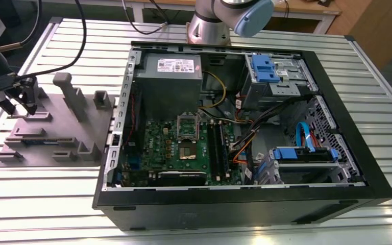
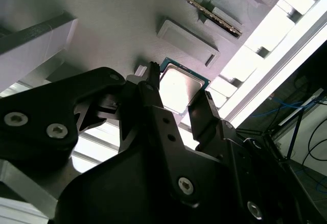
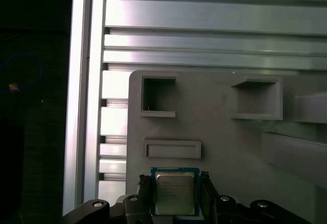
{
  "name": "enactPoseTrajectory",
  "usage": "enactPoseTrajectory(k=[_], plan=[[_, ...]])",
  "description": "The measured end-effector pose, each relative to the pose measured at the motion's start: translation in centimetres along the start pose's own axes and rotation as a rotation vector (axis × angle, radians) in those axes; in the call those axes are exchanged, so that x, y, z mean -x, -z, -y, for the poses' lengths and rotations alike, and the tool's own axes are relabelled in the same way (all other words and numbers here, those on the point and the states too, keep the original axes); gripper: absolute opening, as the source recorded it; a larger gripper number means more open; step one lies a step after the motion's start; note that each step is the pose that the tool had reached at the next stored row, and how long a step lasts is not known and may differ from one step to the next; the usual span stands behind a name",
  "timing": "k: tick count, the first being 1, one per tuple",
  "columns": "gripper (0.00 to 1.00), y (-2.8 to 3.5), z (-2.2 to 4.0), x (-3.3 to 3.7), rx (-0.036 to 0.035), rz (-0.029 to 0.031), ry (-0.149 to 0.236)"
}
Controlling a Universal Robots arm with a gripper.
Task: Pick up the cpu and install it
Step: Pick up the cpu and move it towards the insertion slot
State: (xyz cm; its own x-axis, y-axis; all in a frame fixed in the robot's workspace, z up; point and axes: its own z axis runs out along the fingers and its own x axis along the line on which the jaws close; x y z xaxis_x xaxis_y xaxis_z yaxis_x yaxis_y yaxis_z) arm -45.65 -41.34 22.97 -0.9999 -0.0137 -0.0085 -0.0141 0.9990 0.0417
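The cpu (image 3: 174, 196), a flat square chip with a silver top and dark rim, is held in my gripper over the edge of the grey moulded plate (image 3: 219, 127). It also shows in the second wrist view as the cpu (image 2: 180, 87). My gripper (image 3: 174, 183) has one black finger pressed against each of two opposite sides of the chip, and in the second wrist view the gripper (image 2: 176, 99) closes on it the same way. In the exterior view, my gripper (image 1: 20, 113) stands over the plate (image 1: 53, 132) at the exterior view's left.
An open computer case (image 1: 332, 122) lies at the exterior view's right, with a green motherboard (image 1: 182, 148), a grey power supply (image 1: 172, 66) and blue drive brackets (image 1: 264, 69). Upright blocks (image 1: 70, 94) rise from the plate. The slatted metal table (image 1: 46, 199) carries everything.
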Motion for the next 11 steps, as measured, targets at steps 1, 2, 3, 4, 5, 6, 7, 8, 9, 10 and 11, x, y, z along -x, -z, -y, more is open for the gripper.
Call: enactPoseTrajectory(k=[1, 2, 3, 4, 5, 6, 7, 8, 9, 10, 11], plan=[[0.47, 0.02, 0.00, 0.00, -0.0001, -0.0001, 0.000], [0.47, 0.04, 0.00, 0.00, 0.0000, 0.0000, 0.000], [0.47, 0.05, 0.00, 0.00, 0.0000, 0.0000, 0.000], [0.47, 0.07, 0.00, 0.00, 0.0000, 0.0001, 0.000], [0.47, 0.08, 0.00, 0.00, 0.0000, 0.0001, 0.000], [0.47, 0.10, 0.00, 0.00, 0.0000, 0.0000, 0.000], [0.47, 0.12, 0.00, 0.00, 0.0000, 0.0001, 0.000], [0.47, 0.54, -0.02, 0.00, 0.0000, 0.0000, 0.000], [0.47, 0.73, -0.03, 0.01, 0.0000, 0.0001, 0.000], [0.47, 0.73, -0.03, 0.01, 0.0000, 0.0001, 0.000], [0.47, 0.74, -0.03, 0.01, 0.0000, 0.0000, 0.000]])
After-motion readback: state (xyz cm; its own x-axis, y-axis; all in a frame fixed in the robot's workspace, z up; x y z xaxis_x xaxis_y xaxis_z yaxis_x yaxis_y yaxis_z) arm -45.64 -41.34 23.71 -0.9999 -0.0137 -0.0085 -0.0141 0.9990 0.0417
